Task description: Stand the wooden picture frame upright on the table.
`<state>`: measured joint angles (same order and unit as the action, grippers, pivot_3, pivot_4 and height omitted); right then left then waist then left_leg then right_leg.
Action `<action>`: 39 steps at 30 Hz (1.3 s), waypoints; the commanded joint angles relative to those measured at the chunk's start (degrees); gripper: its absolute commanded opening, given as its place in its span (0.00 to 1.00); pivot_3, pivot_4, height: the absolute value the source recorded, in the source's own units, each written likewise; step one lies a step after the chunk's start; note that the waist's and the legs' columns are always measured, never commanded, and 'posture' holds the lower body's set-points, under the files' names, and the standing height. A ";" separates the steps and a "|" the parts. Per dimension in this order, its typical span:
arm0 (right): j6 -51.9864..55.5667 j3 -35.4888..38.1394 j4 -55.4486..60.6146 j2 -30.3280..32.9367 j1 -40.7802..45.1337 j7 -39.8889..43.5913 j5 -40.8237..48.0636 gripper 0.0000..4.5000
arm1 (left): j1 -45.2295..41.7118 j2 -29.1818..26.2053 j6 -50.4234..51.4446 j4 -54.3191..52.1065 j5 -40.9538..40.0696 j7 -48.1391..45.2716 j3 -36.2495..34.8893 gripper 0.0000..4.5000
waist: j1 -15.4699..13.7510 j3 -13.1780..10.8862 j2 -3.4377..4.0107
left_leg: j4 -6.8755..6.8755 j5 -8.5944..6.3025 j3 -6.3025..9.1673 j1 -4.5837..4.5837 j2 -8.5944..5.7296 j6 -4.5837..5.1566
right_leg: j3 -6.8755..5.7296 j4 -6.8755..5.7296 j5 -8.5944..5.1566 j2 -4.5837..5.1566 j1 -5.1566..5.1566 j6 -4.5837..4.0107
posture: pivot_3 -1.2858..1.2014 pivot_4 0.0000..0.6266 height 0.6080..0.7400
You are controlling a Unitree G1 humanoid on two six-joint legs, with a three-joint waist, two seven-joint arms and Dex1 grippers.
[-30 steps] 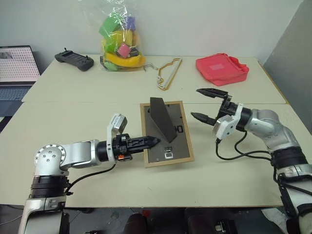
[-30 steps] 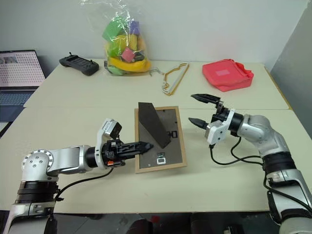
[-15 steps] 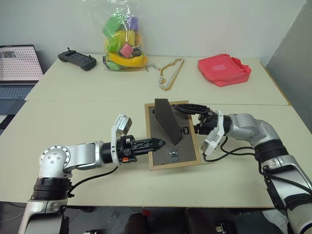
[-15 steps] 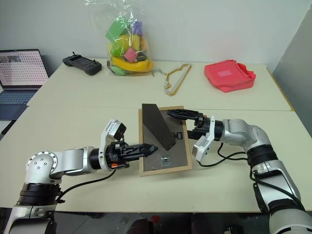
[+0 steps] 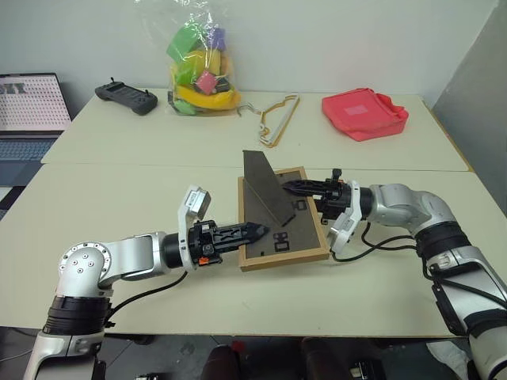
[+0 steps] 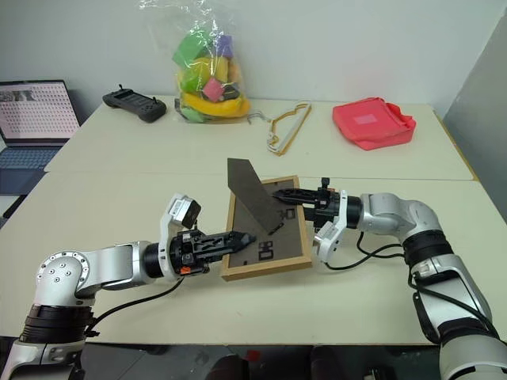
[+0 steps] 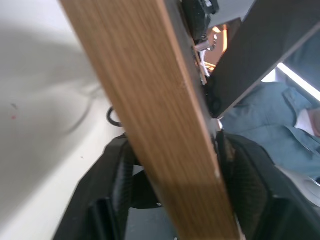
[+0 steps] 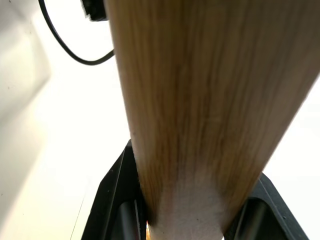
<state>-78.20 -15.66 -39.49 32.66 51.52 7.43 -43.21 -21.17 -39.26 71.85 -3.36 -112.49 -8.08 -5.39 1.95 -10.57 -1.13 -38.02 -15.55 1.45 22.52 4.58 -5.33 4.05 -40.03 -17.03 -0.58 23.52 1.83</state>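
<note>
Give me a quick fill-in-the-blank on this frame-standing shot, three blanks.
1. The wooden picture frame lies with its dark back panel facing ____.
2. The right gripper has its fingers around the frame's ____ edge.
3. The fold-out stand is ____ out from the back panel.

Missing words: up; right; folded

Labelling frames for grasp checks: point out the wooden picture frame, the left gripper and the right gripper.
wooden picture frame [image 5: 283, 260]: left eye view, near wooden rail.
left gripper [image 5: 253, 231]: left eye view, fingertips.
right gripper [image 5: 295, 188]: left eye view, fingertips.
</note>
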 commanded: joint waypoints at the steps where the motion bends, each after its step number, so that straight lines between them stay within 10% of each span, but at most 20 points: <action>1: 3.36 -2.80 -4.81 0.31 2.28 6.83 15.00 0.30 | -1.62 -4.72 -4.75 3.67 -0.51 4.18 -8.20 0.80 | 0.04 0.00 0.00 | 0.00 0.00 0.00 -0.02 0.00 0.00 | 0.00 -0.01 0.00 0.00 0.00 0.00 | 0.52 0.24 1.00; 8: 49.28 -0.84 0.88 -9.15 -1.64 44.83 55.07 0.30 | 6.47 -14.23 -13.44 -20.54 25.10 4.45 -14.46 1.00 | 1.25 -0.01 0.01 | 0.09 -0.01 0.03 -0.04 0.10 0.01 | -0.02 0.10 0.00 0.10 -0.09 -0.01 | 0.52 0.24 1.00; 14: 90.02 5.74 -9.27 -18.10 6.17 56.61 66.79 0.30 | 17.96 -7.03 -24.44 -40.69 46.36 6.46 -10.48 1.00 | -0.03 -0.05 0.09 | 0.05 0.00 -0.12 -0.06 -0.03 0.00 | 0.01 0.07 0.01 0.11 -0.09 0.00 | 0.52 0.24 1.00; 26: 88.74 9.00 -22.72 -22.38 9.70 54.54 58.21 0.30 | 24.98 -3.38 -29.43 -40.00 61.64 -0.98 -7.99 1.00 | -0.14 -0.04 0.07 | 0.08 -0.15 -0.03 -0.06 0.03 0.27 | 0.00 0.05 0.00 -0.08 -0.05 -0.01 | 0.52 0.24 1.00; 39: 88.29 10.92 -15.84 -18.04 4.13 54.61 54.36 0.98 | 20.75 -3.02 -28.76 -34.96 65.17 -9.42 -8.07 1.00 | -0.28 -0.04 0.07 | 0.10 -0.16 -0.03 0.00 0.04 0.27 | -0.02 0.08 0.00 -0.07 -0.02 -0.01 | 0.52 0.24 1.00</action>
<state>10.93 -5.62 -59.35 12.35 56.47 61.97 12.00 0.91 -41.99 43.36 -39.03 -46.99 -16.10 -12.35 1.67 -10.61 -1.06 -37.92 -15.71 1.42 22.53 4.61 -5.06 4.03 -39.95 -17.03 -0.64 23.50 1.82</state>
